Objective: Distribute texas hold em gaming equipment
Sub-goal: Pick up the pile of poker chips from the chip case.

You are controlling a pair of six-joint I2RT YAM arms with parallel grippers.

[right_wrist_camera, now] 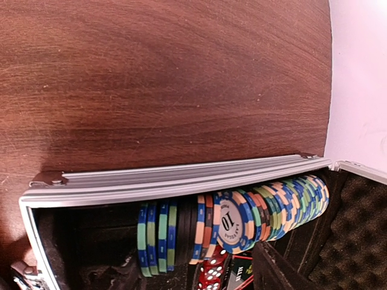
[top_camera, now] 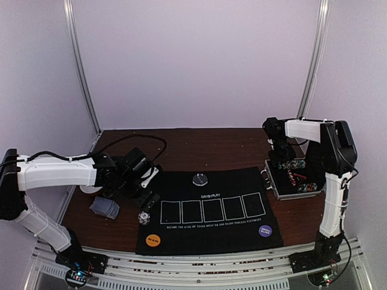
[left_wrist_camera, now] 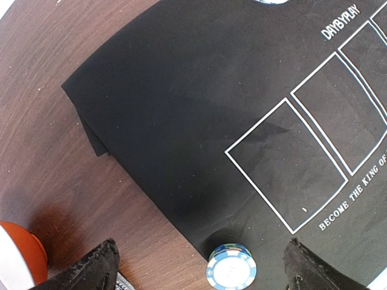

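Observation:
My left gripper (left_wrist_camera: 201,249) hangs open over the mat's left edge, a small blue-and-white striped chip stack (left_wrist_camera: 231,267) standing between its fingers (left_wrist_camera: 97,266) without touching either. From above, that chip stack (top_camera: 144,217) sits by the mat's left edge, with blue-grey cards (top_camera: 104,208) to its left. Orange disc (top_camera: 153,240), purple disc (top_camera: 265,230) and dealer disc (top_camera: 200,179) lie on the mat. My right gripper (right_wrist_camera: 196,275) reaches into the silver case (right_wrist_camera: 169,179), straddling part of a row of striped chips (right_wrist_camera: 233,225). Its left finger is lost in shadow.
The black mat (top_camera: 211,226) with five white card outlines fills the table's middle. The open case (top_camera: 293,181) stands at the mat's right and also holds red dice (right_wrist_camera: 213,270). An orange-and-white object (left_wrist_camera: 18,257) lies beside my left finger on the brown table (top_camera: 205,148).

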